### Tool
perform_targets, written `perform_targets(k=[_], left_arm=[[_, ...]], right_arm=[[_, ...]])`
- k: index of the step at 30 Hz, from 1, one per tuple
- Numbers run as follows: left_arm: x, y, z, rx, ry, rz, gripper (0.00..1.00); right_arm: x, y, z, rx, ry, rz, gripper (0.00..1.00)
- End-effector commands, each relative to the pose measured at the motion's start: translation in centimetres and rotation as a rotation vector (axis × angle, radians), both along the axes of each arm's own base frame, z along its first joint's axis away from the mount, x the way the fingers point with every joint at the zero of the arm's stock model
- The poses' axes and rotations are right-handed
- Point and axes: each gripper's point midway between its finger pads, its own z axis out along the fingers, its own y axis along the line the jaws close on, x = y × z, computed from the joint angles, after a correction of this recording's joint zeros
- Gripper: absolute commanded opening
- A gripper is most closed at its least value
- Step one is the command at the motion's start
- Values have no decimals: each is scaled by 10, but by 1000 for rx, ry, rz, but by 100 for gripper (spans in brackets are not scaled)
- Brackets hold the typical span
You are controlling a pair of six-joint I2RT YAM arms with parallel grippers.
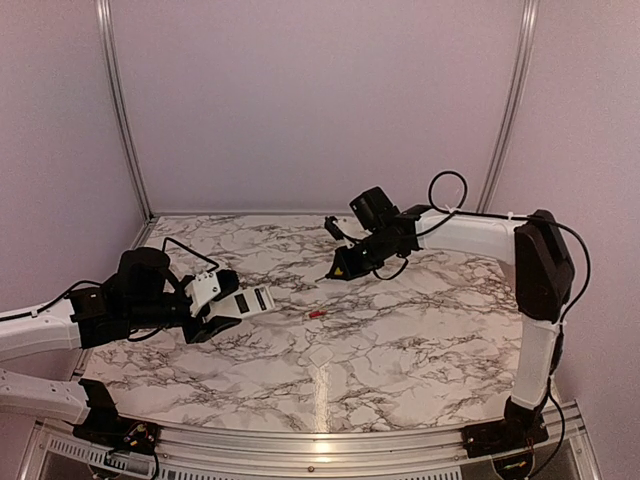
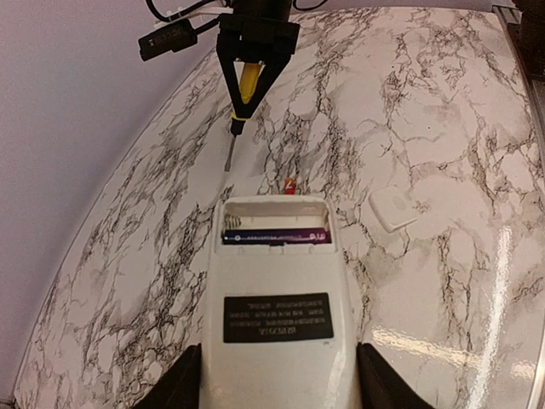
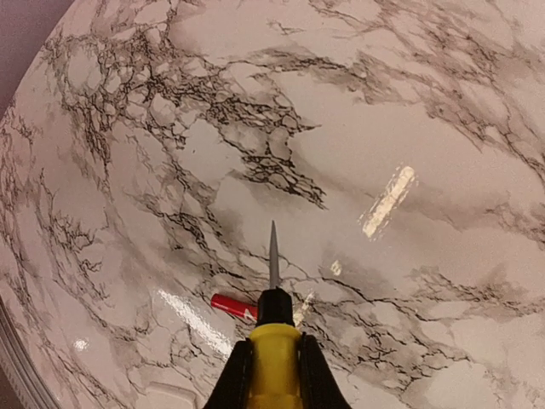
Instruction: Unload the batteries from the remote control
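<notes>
Left fingers (image 2: 183,383) are clamped on both long sides of the slim white plastic remote control (image 2: 277,341). It's held back-side up at the bottom centre of the left wrist view, and sits left of centre in the top view. The battery bay at its far end is open, with one dark blue-black cylindrical battery (image 2: 277,236) lying crosswise in it. There's print on the battery, but it's too blurry to read. The black rectangular label (image 2: 278,317) on the remote's back has a few lines of pale text (also unreadable, sorry).

The small red cylindrical battery (image 2: 290,183) lies on the marble-patterned bench (image 2: 443,119) just past the remote's open end. It has a little white mark I can't make out. The small squarish white plastic cover piece (image 2: 393,209) lies off to the right of it, apart from both.

Right fingers (image 3: 232,383) are closed around the yellow-handled screwdriver (image 3: 274,354) at the bottom centre of the right wrist view. Its metal tip points up-frame over bare bench, with the red battery just left of the shaft.
</notes>
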Motion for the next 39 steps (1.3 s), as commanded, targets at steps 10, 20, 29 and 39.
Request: perform_targets(k=[10,20,29,39], left_arm=[[-13,-3,12,-56,-38,-67,0],[-37,-2,10,-104,-31,-157,0],[-26,-2,14,-115,12,-84,0],[-5,-16,19,-82,8,-49,0]], right_arm=[[-18,-25,59,52,-114,-84,0],[-71,-23,100,26,-172,-91,0],[-91,-57,145,114,-291,-182,0],[-104,-72,140,61,-288,-153,0]])
